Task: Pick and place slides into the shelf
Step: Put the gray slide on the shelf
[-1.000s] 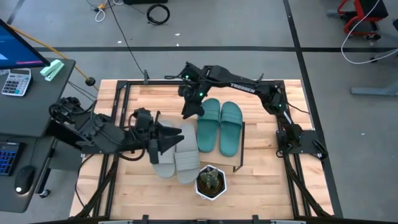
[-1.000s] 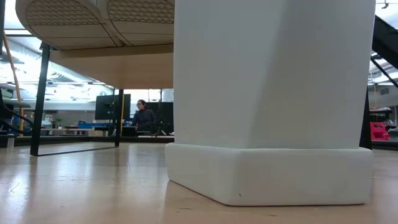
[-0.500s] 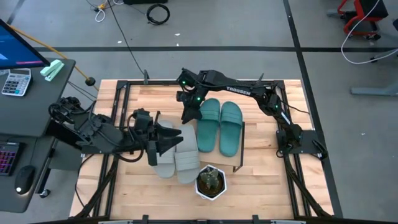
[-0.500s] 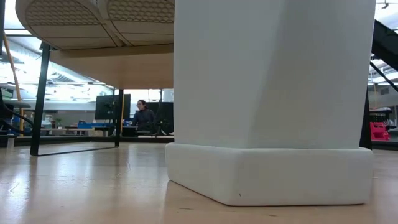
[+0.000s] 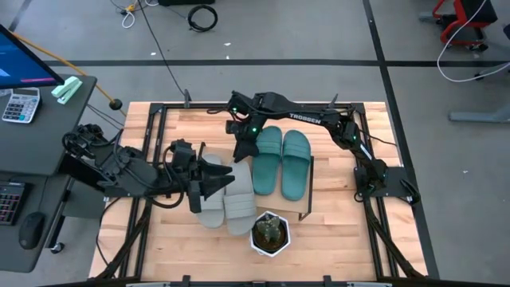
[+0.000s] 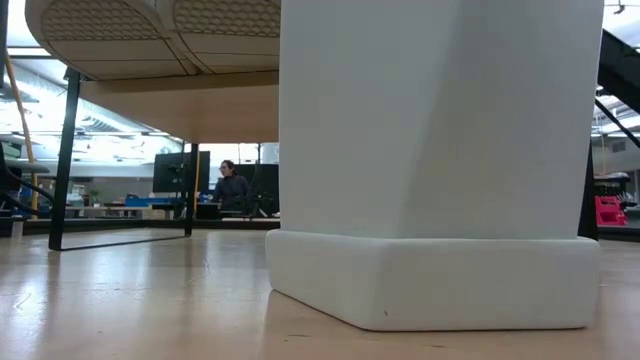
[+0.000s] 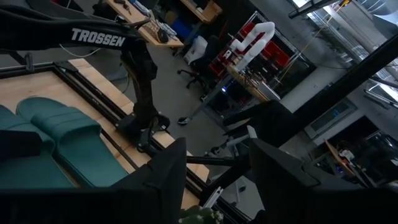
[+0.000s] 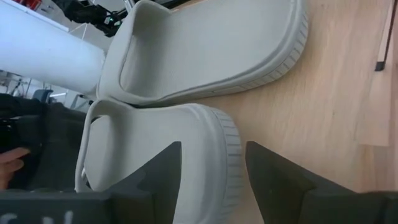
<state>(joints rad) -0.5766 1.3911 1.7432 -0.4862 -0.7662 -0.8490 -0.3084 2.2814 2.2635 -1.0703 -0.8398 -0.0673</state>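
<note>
Two light grey slides (image 5: pixel 227 199) and two teal-green slides (image 5: pixel 283 159) lie side by side on the shelf's (image 5: pixel 307 195) wooden top. In the low view the ridged soles (image 6: pixel 150 20) stick out over the shelf board (image 6: pixel 180 105). My left gripper (image 5: pixel 217 177) reaches in level from the table's left, over the grey slides' straps. Its fingers stand open (image 7: pixel 217 180). My right gripper (image 5: pixel 241 147) hovers at the far ends of the slides, between grey and teal. It points down at the grey slides (image 8: pixel 186 74) and is open (image 8: pixel 211 180). My left gripper lies over the straps of the grey slides (image 5: pixel 209 185), coming level from the table's left. Its fingers do not touch them.
A white pot with a green plant (image 5: pixel 269 231) stands on the table just near of the shelf and fills the low view (image 6: pixel 430 150). Black frame rails (image 5: pixel 155 127) run around the table. A desk with a calculator (image 5: pixel 20 104) stands to the left. A person (image 6: pixel 232 185) sits far behind.
My right arm has come down slightly, and its gripper has shifted a little toward the grey slides. The slides have stayed where they were.
</note>
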